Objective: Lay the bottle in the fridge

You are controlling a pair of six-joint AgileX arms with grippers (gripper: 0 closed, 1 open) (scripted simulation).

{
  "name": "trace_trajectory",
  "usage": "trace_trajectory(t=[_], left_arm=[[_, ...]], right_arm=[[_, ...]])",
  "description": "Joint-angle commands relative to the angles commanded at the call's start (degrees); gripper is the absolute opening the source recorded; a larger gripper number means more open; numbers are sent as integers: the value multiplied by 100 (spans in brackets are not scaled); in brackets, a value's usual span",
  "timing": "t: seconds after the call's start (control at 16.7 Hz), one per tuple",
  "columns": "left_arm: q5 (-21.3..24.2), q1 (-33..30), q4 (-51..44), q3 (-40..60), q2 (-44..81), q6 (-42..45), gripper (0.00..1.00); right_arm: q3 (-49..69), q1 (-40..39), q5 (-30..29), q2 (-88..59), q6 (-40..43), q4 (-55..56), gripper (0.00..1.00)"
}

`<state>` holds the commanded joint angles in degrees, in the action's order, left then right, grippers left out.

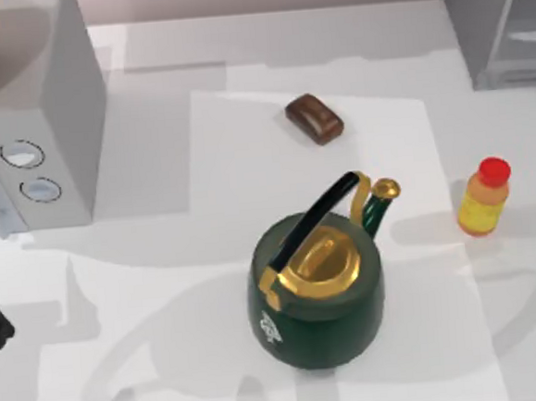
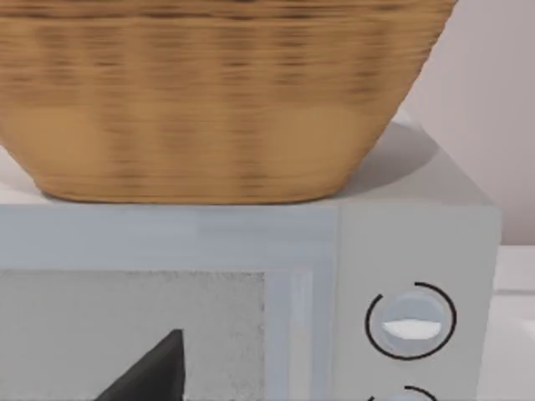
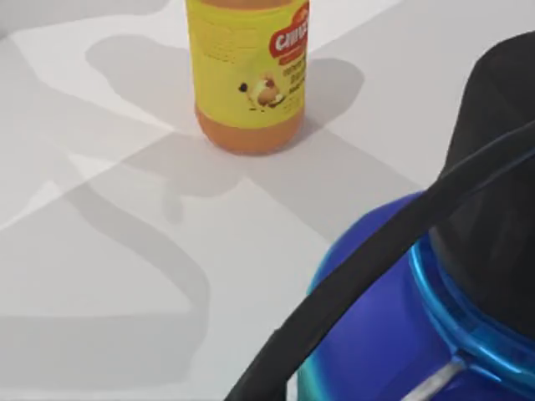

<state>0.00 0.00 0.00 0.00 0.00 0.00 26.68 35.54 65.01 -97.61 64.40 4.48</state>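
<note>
- The bottle [image 1: 483, 198] stood upright on the desk [image 1: 244, 137] at the right side, red cap up, well apart from the fridge [image 1: 496, 25] in the far right corner.
- My right arm's wrist camera looked at the bottle's yellow label from nearby; whether my right tool was spread or pressed together, I could not tell.
- My left arm sat parked at the desk's left edge, facing the light-grey box with two dials [image 2: 410, 322] and the basket [image 2: 217, 100] on top; I could not tell its tool's state either.
- The green kettle [image 1: 316, 285] stood near the bottle on its left, so a wide approach risked clipping its spout.
- A glancing touch could have toppled the light bottle and sent it rolling.
</note>
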Motion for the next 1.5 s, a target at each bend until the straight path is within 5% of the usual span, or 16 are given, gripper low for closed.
trace_trajectory(t=[0.48, 1.5], left_arm=[[0, 0, 0, 0, 0, 0, 100], [0, 0, 0, 0, 0, 0, 100]], right_arm=[[288, 89, -22, 25, 280, -364, 1], [3077, 1615, 147, -994, 4066, -5817, 1]])
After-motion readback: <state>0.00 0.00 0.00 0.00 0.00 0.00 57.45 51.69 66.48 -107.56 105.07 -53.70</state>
